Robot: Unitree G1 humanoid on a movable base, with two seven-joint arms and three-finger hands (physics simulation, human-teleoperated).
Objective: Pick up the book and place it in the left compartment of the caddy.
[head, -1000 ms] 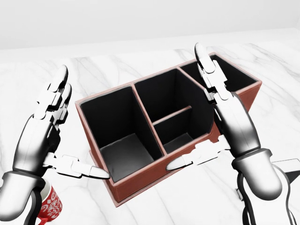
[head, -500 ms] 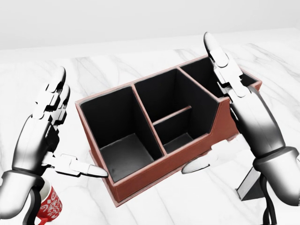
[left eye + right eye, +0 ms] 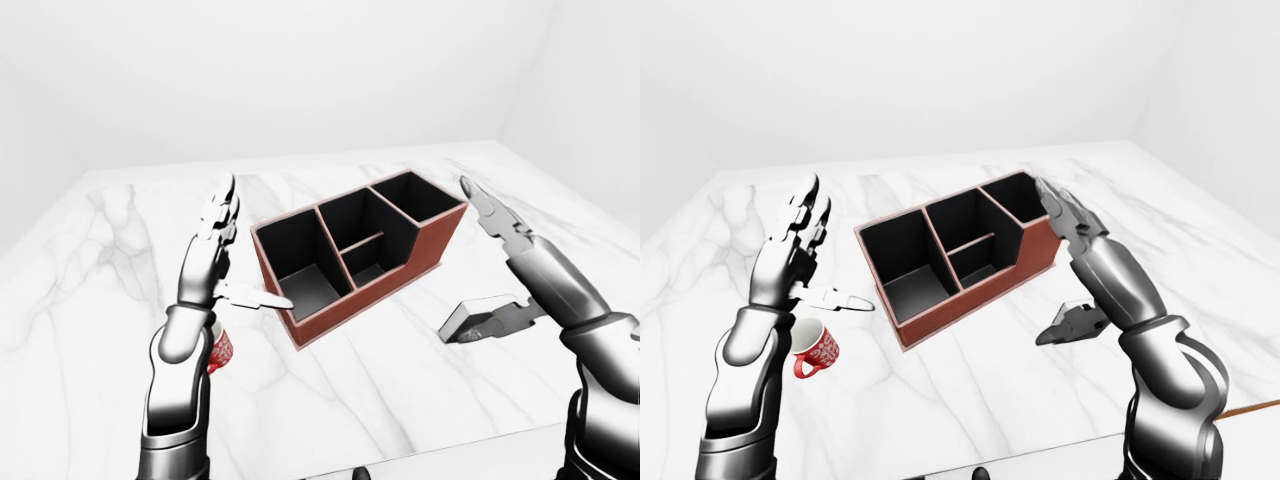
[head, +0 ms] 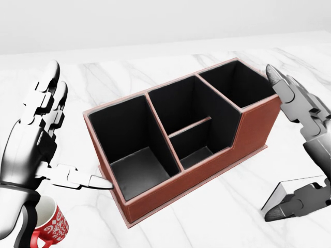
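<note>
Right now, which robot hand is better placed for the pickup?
Right. The right robot hand is open beside a grey slab, likely the book, right of the caddy. The left robot hand is across the caddy, over the red mug.

Caddy (image 4: 207, 175) compartments open above; mug (image 3: 816, 349) beside L arm.

no text, brand or number could be read anywhere. the red mug (image 3: 816, 349) carried a white pattern, too small and blurred to make out as letters. the caddy (image 4: 207, 168) bore no label.
</note>
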